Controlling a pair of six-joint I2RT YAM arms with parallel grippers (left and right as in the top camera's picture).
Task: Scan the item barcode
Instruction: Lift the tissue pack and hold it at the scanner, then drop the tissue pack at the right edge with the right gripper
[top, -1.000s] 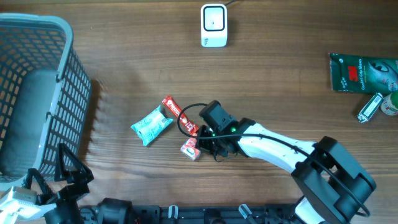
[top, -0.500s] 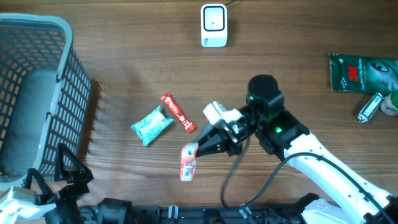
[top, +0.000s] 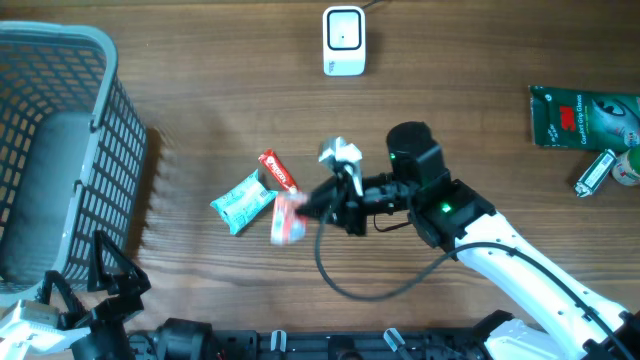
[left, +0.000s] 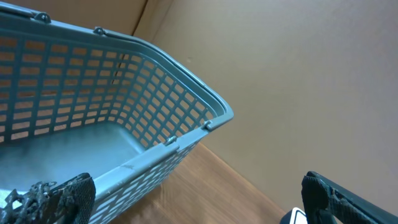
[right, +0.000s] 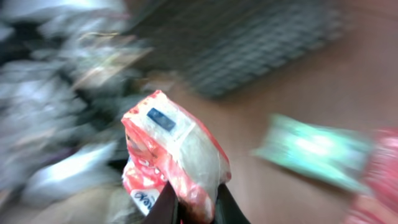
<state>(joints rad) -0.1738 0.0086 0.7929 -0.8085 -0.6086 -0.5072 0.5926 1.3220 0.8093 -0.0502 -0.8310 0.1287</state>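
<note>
At far left my left gripper (left: 196, 202) sits parked beside the basket (top: 60, 150), jaws spread wide and empty, out of the working arm's way. A teal packet (top: 243, 201) and a red bar (top: 280, 175) lie on the worktop (top: 200, 80). Just beside them, the red-and-white packet (right: 174, 155) is pinched by its lower edge in my right gripper (right: 194, 211). The jaws are nearly closed, which I judge leaves its faces free to read. The scanner (top: 343, 41) stands well apart at the far edge, so the packet needs carrying there.
</note>
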